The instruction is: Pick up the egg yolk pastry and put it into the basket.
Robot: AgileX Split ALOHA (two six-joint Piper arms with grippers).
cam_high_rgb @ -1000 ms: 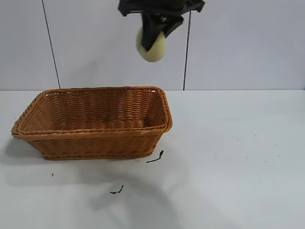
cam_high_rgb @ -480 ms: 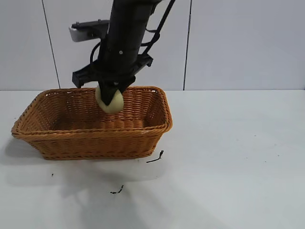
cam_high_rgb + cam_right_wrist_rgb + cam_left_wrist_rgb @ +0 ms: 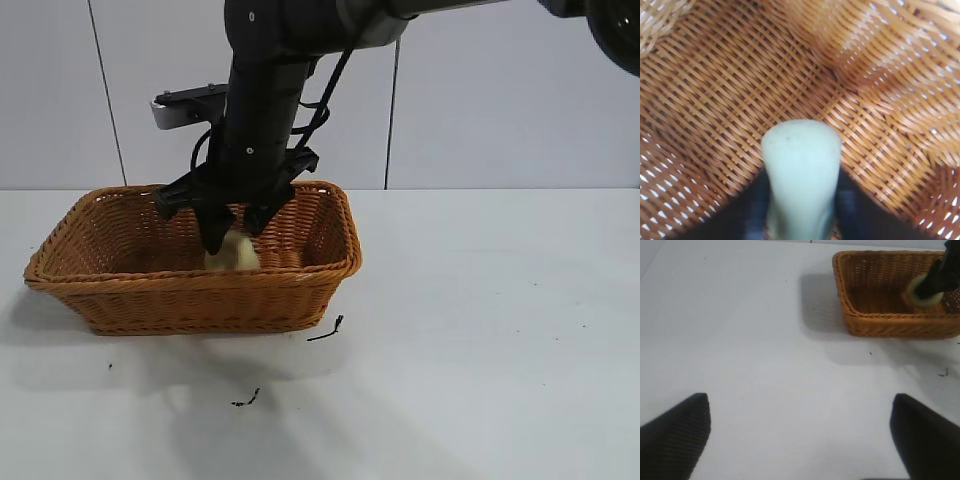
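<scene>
We are seeing the right gripper (image 3: 232,232) reaching down inside the wicker basket (image 3: 120,290), its fingers flanking the egg yolk pastry (image 3: 233,256) — whether they are gripping it, we cannot tell. The left gripper (image 3: 800,432) is hovering open over the white table (image 3: 500,330).

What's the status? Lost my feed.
Right gripper down inside basket, fingers flanking egg yolk pastry. Left gripper open, parked over bare table. Nothing in the way.

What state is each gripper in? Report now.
Left gripper: open, empty, above the table.
Right gripper: open, straddling the egg yolk pastry inside the basket.
</scene>
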